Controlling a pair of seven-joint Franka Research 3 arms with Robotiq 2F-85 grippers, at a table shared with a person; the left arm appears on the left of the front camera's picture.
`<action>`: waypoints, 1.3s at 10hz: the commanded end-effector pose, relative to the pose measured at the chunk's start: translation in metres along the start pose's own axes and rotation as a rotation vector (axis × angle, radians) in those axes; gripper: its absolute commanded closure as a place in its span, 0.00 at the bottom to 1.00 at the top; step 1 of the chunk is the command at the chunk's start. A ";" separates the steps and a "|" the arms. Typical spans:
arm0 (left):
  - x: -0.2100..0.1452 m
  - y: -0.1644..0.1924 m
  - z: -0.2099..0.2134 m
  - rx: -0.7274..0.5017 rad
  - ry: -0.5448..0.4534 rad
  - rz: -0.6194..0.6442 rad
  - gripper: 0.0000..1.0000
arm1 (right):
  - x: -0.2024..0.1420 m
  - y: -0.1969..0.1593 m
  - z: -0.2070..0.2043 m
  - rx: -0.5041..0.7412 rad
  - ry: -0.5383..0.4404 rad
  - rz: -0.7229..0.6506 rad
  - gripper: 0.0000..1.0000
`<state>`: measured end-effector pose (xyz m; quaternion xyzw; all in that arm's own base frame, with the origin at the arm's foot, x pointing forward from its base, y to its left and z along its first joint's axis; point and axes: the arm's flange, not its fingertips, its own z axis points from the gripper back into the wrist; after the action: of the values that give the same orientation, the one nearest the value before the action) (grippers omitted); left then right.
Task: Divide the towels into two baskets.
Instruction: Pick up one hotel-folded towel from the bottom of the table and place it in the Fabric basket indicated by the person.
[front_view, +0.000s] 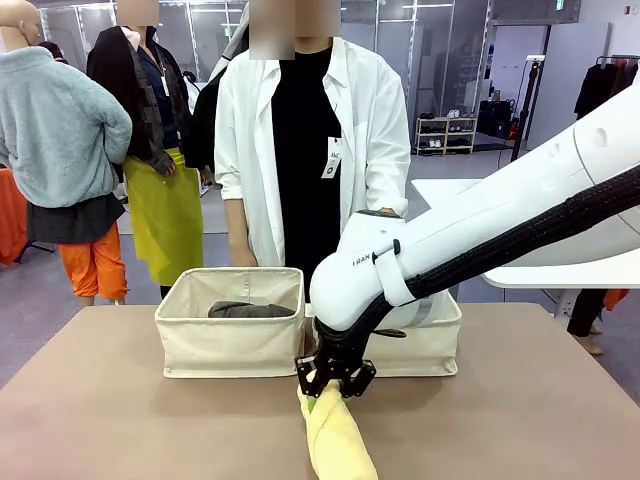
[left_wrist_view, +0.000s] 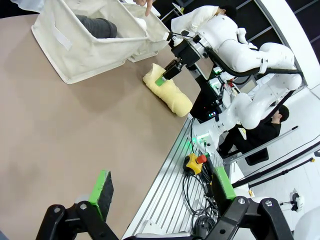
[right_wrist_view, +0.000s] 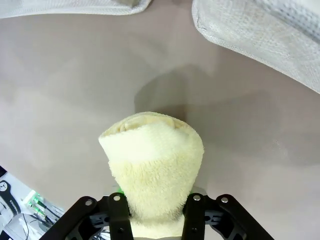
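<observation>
Table (front_view: 120, 420): baskets (front_view: 230, 335), yellow towel (front_view: 338, 440)

The right arm (front_view: 520, 210) is showing glossy white rounded shells, with a black ribbed cable sleeve (front_view: 540, 235) running along it under a white strap. Its black right gripper (front_view: 334, 385) is wearing green pads. The person (front_view: 310, 150) is wearing a white coat over black.

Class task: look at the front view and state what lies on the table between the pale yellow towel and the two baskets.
Nothing: bare table separates the pale yellow towel from both baskets, in front and right wrist views.

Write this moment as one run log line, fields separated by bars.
right gripper: shut on pale yellow towel, on table | left gripper: open, empty | dark grey towel: in left basket
</observation>
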<state>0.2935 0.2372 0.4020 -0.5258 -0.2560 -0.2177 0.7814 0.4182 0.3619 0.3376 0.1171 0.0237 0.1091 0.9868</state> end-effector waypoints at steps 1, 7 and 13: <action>-0.003 -0.005 -0.001 -0.007 -0.015 -0.014 0.00 | -0.010 0.018 0.030 -0.076 -0.030 0.041 0.79; -0.003 -0.005 -0.001 -0.007 -0.015 -0.014 0.00 | -0.003 0.054 0.142 -0.353 -0.121 0.551 0.79; -0.003 -0.005 -0.001 -0.007 -0.015 -0.014 0.00 | 0.036 0.056 0.185 -0.513 -0.030 1.201 0.79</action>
<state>0.2935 0.2370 0.4019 -0.5259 -0.2558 -0.2178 0.7814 0.4487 0.3889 0.5255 -0.1089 -0.0940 0.6232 0.7687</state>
